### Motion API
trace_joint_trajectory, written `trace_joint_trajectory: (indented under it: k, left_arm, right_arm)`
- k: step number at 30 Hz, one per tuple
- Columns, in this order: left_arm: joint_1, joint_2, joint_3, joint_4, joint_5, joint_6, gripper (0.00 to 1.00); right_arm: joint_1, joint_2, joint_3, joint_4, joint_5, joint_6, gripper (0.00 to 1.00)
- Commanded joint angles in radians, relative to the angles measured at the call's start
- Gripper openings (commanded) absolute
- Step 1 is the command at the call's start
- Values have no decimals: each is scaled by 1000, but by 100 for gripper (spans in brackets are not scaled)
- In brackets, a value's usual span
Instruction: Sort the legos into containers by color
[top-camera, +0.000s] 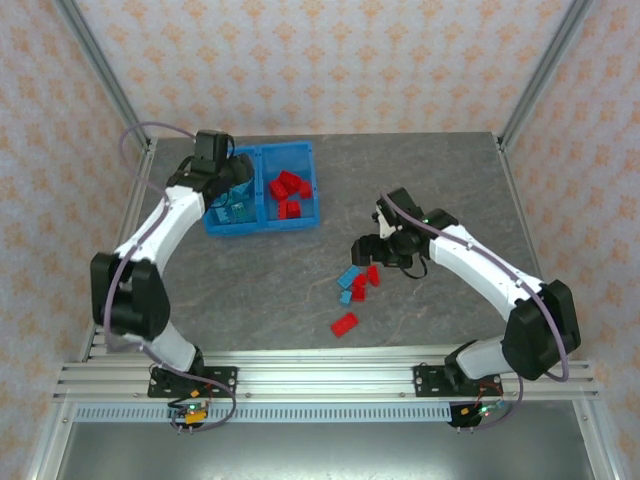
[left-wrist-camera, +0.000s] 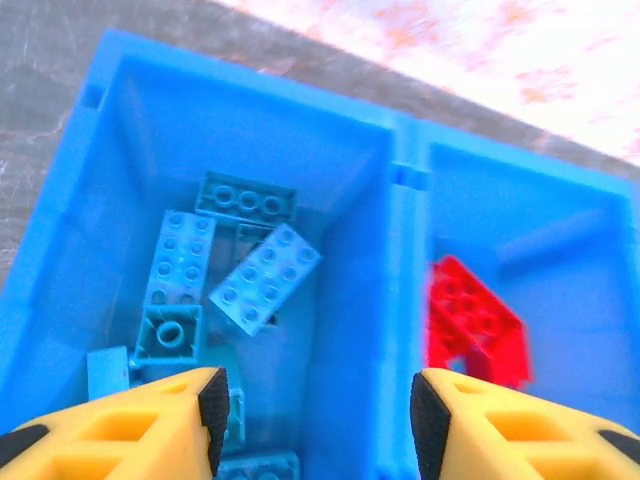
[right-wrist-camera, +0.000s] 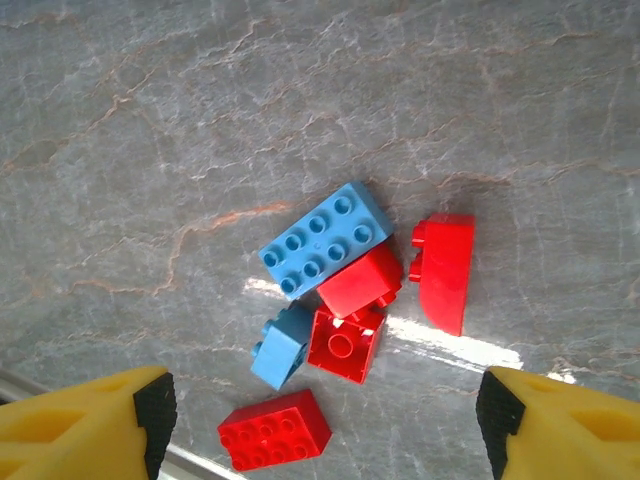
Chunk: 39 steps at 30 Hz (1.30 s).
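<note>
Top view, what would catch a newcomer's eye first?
The bright blue bin at the far left of the table stands out. It has light blue bricks in its left compartment and red bricks in its right compartment, and the left gripper is open above the left one. Next comes the loose cluster of red and blue bricks mid-table, with the open right gripper poised over it.

Bright, even light falls from overhead; in the top view the arms throw only soft, faint shadows on the table. Beyond the left gripper the wallpaper is blown out to pale pink and smeared. The bin glows oversaturated blue, and the red bricks in its right compartment are blurred. Just ahead of the right gripper a white glare streak crosses the table. The bricks there are sharp with short dark shadows, and the yellow fingers look soft.
</note>
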Motion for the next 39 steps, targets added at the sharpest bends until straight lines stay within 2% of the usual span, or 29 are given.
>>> trace_joint_trajectory:
  k: [1,4,7,9,11,15,18,20,23,29,33,34,39]
  left_arm:
    - [-73,-150,-61,-31,21,112,58]
    - [-122,-286,-118,-55,46,205,67]
    - [-150,-428,-179,-72,74,320,77]
    - [-158,-519,-232,-69,148,437,87]
    - [-158,-589,-292,-69,271,606,98]
    - [-177,-684,-454,-48,546,981,100]
    - [-201,-698,-541,11,716,1113,100]
    - [-217,-682,-541,-38,786,1206,100]
    - [-225,-647,-522,-138,817,1304,99]
    - [-225,-640,-547,-189,829,1403,99]
    - [-226,-643,-560,-202,816,1441,99]
    - [-226,-646,-561,-202,818,1444,99]
    - [-225,-696,-592,-153,777,1459,99]
  right_arm:
    - [-1,43,39,22,54,22,78]
    - [-1,89,41,39,44,29,76]
    - [0,120,32,47,135,24,75]
    - [-2,150,26,37,213,26,74]
    - [-1,177,17,52,206,32,71]
    - [-2,202,-27,125,211,82,63]
    - [-3,238,-28,130,200,109,60]
    - [-1,247,-44,156,165,128,60]
    - [-2,258,-81,193,153,170,53]
    - [-3,262,-118,187,218,205,40]
    - [-2,219,-114,181,247,210,26]
    - [4,200,-104,176,273,211,22]
    - [136,95,21,136,535,133,21]
